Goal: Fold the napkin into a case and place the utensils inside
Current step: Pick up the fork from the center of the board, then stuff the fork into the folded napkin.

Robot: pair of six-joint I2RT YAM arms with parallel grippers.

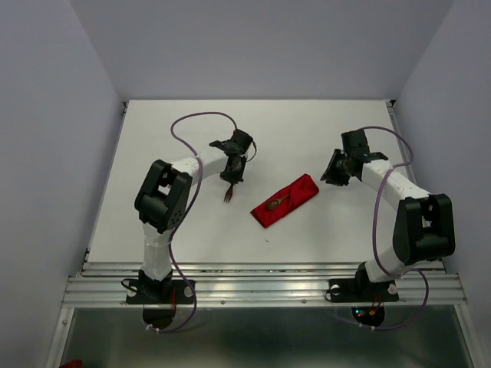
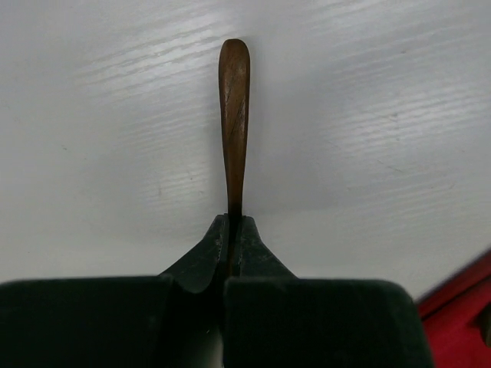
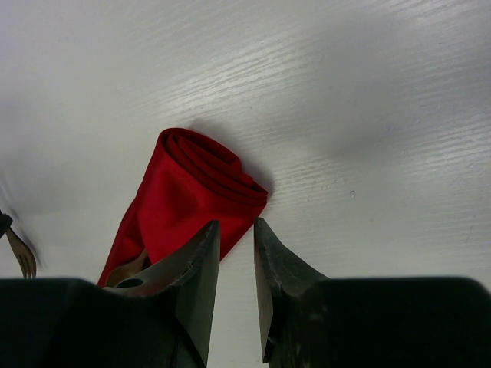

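Observation:
The red case (image 1: 285,201) lies folded as a narrow pouch at the table's middle, with the dark wooden spoon (image 1: 275,203) lying on or in it. My left gripper (image 1: 232,178) is left of the case and shut on the second wooden utensil (image 1: 229,193), a fork. In the left wrist view its handle (image 2: 234,115) sticks out past my closed gripper (image 2: 232,218). My right gripper (image 1: 336,172) is at the case's right end. In the right wrist view it (image 3: 236,230) is slightly open and empty, just above the folded end of the case (image 3: 184,192).
The white table (image 1: 192,230) is walled by grey panels at the back and sides. A metal rail (image 1: 261,280) runs along the near edge. A corner of the red cloth (image 2: 460,307) shows at the left wrist view's lower right. The fork's tines (image 3: 23,257) show at the right wrist view's left.

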